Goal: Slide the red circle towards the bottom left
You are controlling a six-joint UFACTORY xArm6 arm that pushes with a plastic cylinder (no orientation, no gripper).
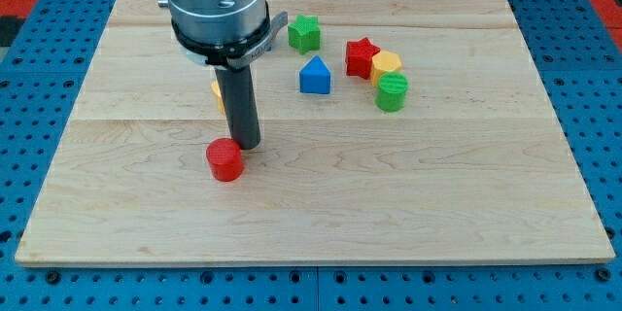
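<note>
The red circle [224, 160] is a short red cylinder on the wooden board [321, 214], left of the board's middle. My tip [247, 146] is the lower end of the dark rod, and it rests just up and to the right of the red circle, touching or nearly touching its edge. The rod hangs from a large grey arm head at the view's top.
A green star [304, 32], a blue house-shaped block [314, 76], a red star [362, 57], a yellow block [387, 64] and a green cylinder [392, 91] lie at the upper middle. A yellow-orange block [218, 92] is mostly hidden behind the rod.
</note>
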